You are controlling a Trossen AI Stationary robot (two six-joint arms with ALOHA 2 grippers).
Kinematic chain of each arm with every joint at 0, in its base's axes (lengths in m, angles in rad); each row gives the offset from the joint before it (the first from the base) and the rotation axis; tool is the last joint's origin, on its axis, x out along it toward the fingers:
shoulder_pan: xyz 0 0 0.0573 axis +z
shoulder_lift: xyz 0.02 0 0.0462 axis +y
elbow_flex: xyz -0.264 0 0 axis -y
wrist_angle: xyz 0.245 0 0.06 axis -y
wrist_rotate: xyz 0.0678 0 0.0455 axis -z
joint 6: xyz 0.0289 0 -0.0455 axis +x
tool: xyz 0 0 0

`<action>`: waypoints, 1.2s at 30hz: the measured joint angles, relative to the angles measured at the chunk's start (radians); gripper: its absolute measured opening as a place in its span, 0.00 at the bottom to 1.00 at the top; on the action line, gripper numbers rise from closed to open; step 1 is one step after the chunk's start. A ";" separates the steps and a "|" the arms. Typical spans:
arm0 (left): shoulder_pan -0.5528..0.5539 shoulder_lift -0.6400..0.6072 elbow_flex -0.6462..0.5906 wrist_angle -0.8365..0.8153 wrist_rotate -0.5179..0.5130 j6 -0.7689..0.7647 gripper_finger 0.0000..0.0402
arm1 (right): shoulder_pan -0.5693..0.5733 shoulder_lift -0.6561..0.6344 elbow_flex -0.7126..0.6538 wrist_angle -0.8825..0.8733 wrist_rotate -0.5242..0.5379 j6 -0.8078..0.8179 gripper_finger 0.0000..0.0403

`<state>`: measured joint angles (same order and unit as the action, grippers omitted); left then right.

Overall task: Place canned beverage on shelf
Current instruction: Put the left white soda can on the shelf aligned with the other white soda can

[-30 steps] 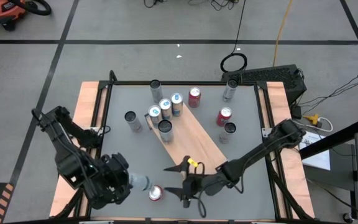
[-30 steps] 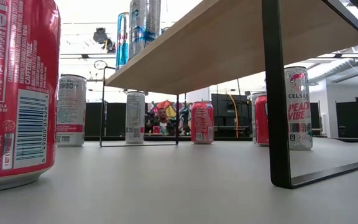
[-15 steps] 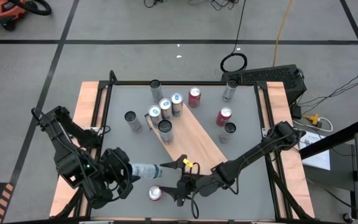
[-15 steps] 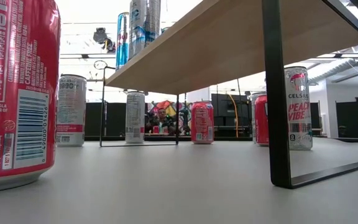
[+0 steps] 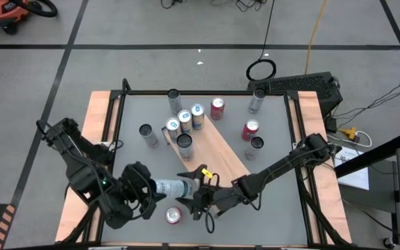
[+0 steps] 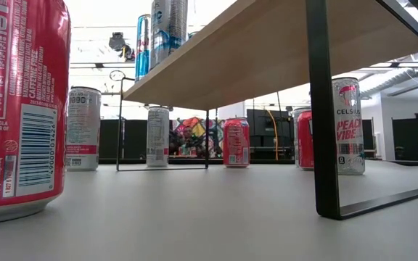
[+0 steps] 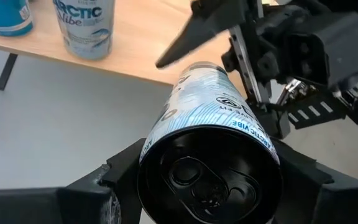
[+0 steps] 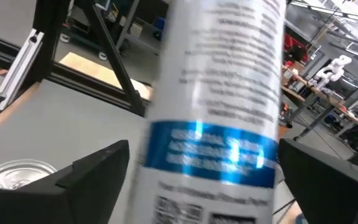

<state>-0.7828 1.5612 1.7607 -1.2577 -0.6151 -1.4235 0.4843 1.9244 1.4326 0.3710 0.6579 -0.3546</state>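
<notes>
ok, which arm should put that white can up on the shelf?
Probably the right. Its gripper sits open around the can and lies next to the shelf. The left gripper holds the can by its end, lying sideways, farther from the board.

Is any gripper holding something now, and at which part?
The left gripper holds the white-blue can at its top end. The open right gripper is around its other end.

Four cans (image 5: pixel 185 125) stand on the shelf's (image 5: pixel 217 156) far end, with others around it on the table (image 5: pixel 276 173).
</notes>
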 joint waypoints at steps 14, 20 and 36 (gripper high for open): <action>0.037 -0.001 0.000 0.007 0.011 0.015 0.63 | -0.005 -0.001 -0.001 -0.006 0.022 0.005 0.55; 0.037 0.001 0.000 0.017 0.000 0.099 0.69 | -0.004 -0.001 -0.001 -0.008 0.062 -0.024 0.55; 0.024 0.000 0.001 0.372 -0.184 0.763 0.97 | 0.002 -0.151 -0.003 -0.331 -0.049 0.116 0.54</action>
<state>-0.7586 1.5616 1.7615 -0.8860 -0.7994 -0.6602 0.4862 1.7729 1.4296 0.0404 0.6086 -0.2381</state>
